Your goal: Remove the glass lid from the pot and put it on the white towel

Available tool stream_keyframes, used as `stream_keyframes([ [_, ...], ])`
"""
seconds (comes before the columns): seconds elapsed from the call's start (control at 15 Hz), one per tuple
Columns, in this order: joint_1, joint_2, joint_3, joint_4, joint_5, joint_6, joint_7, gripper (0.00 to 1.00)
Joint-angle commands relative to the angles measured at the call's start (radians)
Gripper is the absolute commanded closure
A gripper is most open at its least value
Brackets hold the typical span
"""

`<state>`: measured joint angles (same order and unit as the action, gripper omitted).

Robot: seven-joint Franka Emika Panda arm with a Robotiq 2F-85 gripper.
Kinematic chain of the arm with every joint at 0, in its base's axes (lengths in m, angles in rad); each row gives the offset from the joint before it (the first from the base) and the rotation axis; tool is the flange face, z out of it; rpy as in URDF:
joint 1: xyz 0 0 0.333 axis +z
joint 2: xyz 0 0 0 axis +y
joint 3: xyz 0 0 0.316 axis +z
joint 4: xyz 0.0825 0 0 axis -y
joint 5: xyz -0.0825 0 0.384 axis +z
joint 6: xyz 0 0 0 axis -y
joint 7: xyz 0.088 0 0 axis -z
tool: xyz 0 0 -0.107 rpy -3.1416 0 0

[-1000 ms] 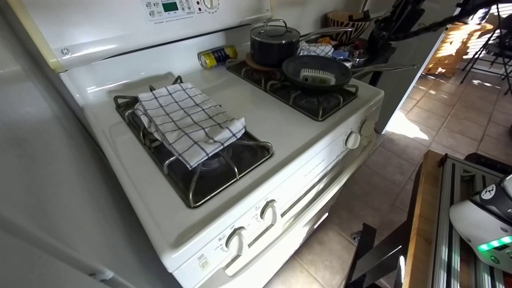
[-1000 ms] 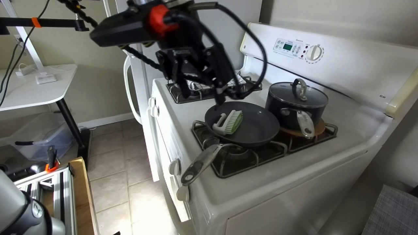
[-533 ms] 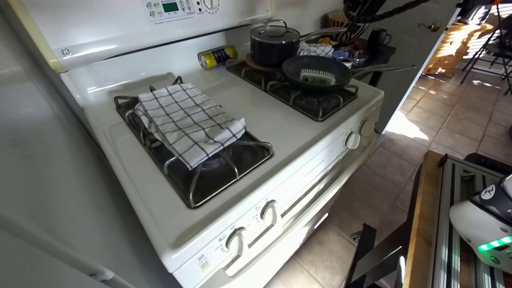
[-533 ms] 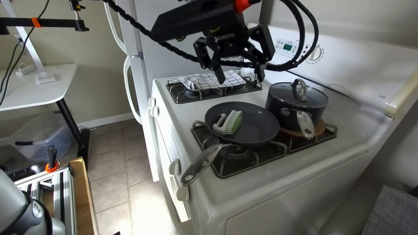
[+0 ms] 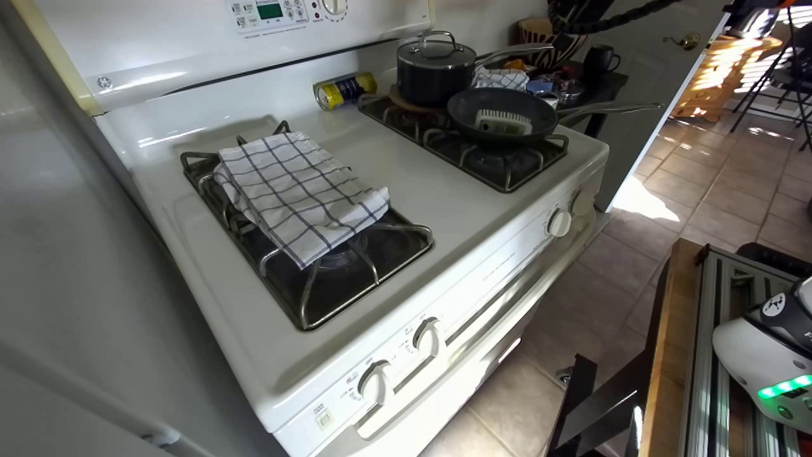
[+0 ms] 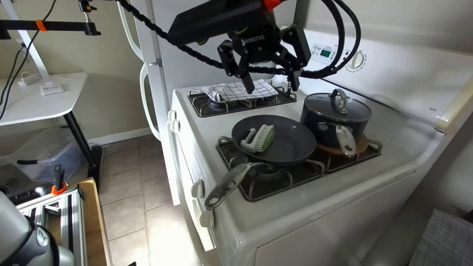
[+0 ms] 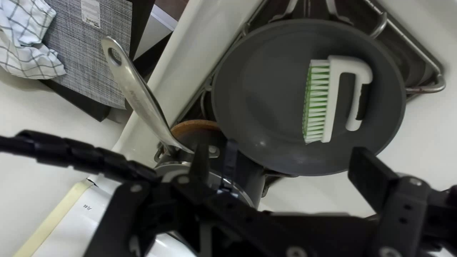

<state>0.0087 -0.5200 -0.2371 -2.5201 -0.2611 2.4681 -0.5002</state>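
Note:
The glass lid [image 6: 321, 107] sits on the dark pot [image 6: 316, 127] at the back of the stove and has an arched metal handle. In an exterior view the lid [image 5: 426, 58] also rests level on the pot [image 5: 431, 87]. The white checked towel [image 5: 298, 190] lies folded on the other burner grate, and it also shows in an exterior view [image 6: 236, 90]. My gripper [image 6: 271, 87] is open and empty, in the air above the stove, apart from the lid. In the wrist view my gripper [image 7: 285, 157] partly covers the pot [image 7: 249, 172] and lid.
A dark frying pan [image 6: 288, 144] with a brush [image 6: 260, 139] stands in front of the pot, its handle [image 6: 227, 186] jutting forward. The pot's handle [image 7: 139, 96] sticks out sideways. A yellow can [image 5: 346, 91] lies by the backsplash. Another checked cloth [image 7: 30, 39] is beside the stove.
My gripper has moved up and to the right in an exterior view since a second ago, uncovering the towel there. In the last half second it has barely moved. Pot, lid and towel are unmoved.

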Motion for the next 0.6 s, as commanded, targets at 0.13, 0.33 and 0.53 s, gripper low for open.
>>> stream_keyframes([
  [0.13, -0.007, 0.032, -0.006, 0.013, 0.037, 0.073, -0.005, 0.00],
  [0.33, 0.025, 0.113, -0.053, 0.055, 0.083, 0.222, -0.058, 0.00],
  [0.53, 0.121, 0.204, -0.128, 0.099, 0.214, 0.344, -0.188, 0.00],
])
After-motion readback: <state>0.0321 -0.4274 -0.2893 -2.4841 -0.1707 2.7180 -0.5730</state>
